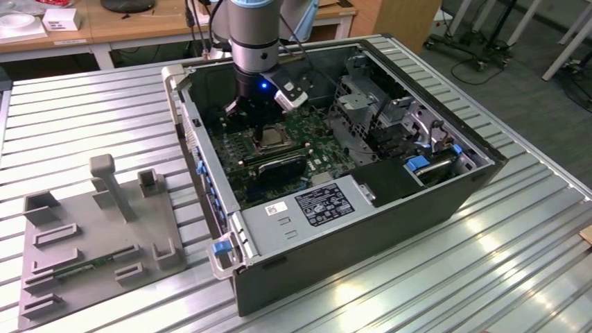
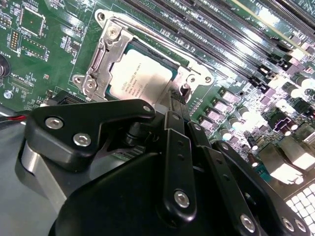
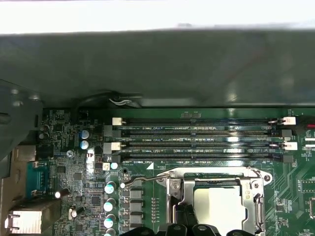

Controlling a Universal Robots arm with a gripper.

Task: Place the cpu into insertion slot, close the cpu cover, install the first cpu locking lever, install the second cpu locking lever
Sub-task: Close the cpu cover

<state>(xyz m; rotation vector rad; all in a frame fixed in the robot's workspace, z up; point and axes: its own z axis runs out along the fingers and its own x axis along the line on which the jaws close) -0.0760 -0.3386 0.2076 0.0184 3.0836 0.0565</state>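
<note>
A: Where's the cpu?
B: I see the cpu [image 2: 140,81] seated in the insertion slot [image 2: 152,50], with the cpu cover [image 2: 98,59] down flat over its edges.
A: End effector?
B: The end effector [image 2: 175,101] is clenched and gripping nothing. Its tips are at the cover's edge, just beside a small post [image 2: 185,89]. In the exterior view it hangs inside the open case [image 1: 370,229], cpu at about its 6 o'clock.
A: Levers?
B: A wire lever [image 3: 142,178] lies along the cover. I can't tell if it's latched. A grey fixture plate [image 1: 83,257] sits on the counter [image 1: 518,263] at the case's 8 o'clock.
</note>
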